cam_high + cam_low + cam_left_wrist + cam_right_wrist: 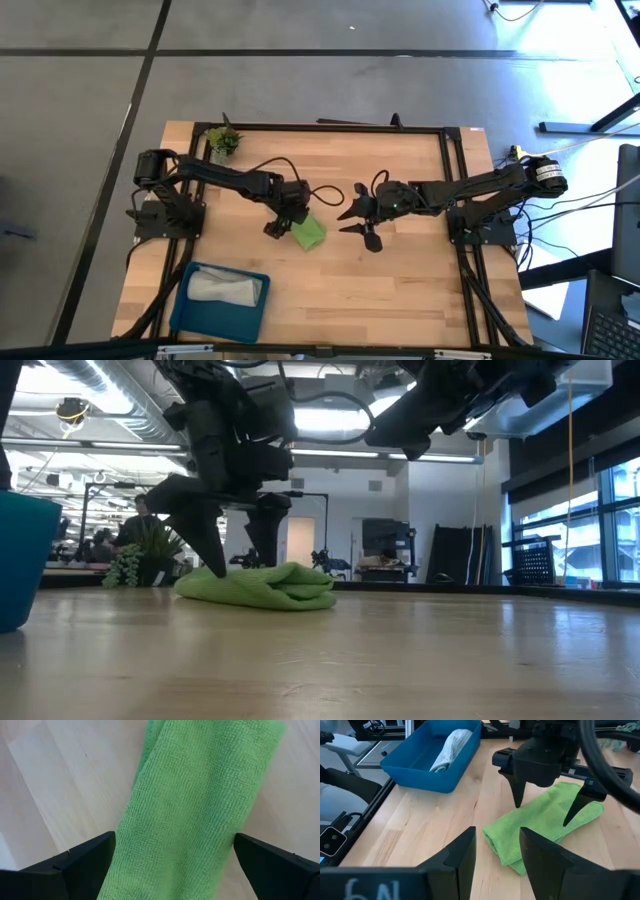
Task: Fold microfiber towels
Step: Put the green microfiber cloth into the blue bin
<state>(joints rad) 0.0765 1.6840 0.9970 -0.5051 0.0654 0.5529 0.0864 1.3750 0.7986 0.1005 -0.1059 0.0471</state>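
A lime green microfiber towel [310,233] lies folded in a thick strip on the wooden table's middle. My left gripper [175,855] hangs open over it, pointing steeply down. One finger [75,870] stands on each side of the strip [195,810]. The right wrist view shows the same gripper [542,815] above the towel [540,832]. My right gripper [497,855] waits open just to the towel's right, raised above the table with nothing between its fingers. A light grey towel [225,288] lies bundled in the blue tray [190,310]. My left gripper straddles the green towel from above, its fingers lying across the folded strip. In the low view one fingertip [220,568] reaches down to the towel's left end [205,588]. I cannot tell whether it touches the cloth.
The blue tray sits near the table's front left corner. A small green plant [223,140] stands at the far left corner. Black rails frame the tabletop [400,290], and bare wood lies at the front right. People and shelving show in the room beyond.
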